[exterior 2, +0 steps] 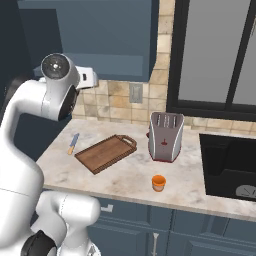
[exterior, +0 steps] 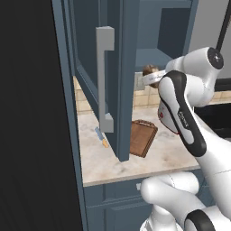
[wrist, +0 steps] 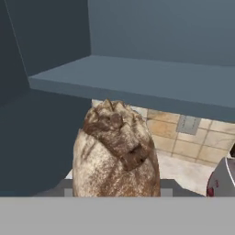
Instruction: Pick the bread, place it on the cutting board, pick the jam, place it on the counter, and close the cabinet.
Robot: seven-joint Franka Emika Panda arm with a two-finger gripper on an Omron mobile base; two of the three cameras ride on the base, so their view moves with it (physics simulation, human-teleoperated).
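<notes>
The bread [wrist: 117, 151], a crusty tan-brown loaf, sits close in the hand view and hides the fingertips. In the left base view my gripper [exterior: 150, 77] is shut on the bread [exterior: 151, 70], raised high in front of the cabinet's open inside [exterior: 176, 31], just below the cabinet shelf [wrist: 137, 78]. The dark-brown cutting board [exterior 2: 105, 153] lies bare on the counter [exterior 2: 125, 175] well beneath the hand. The orange jam [exterior 2: 159, 183] stands on the counter near its front edge, before the toaster. The cabinet door [exterior: 106, 76] hangs open to the left of the arm.
A grey toaster [exterior 2: 166, 136] stands right of the board. A small knife [exterior 2: 73, 143] lies at the counter's left end. A dark sink [exterior 2: 230, 165] is at the right, under a window [exterior 2: 215, 50]. The open door's bar handle [exterior: 104, 79] is well left of the arm.
</notes>
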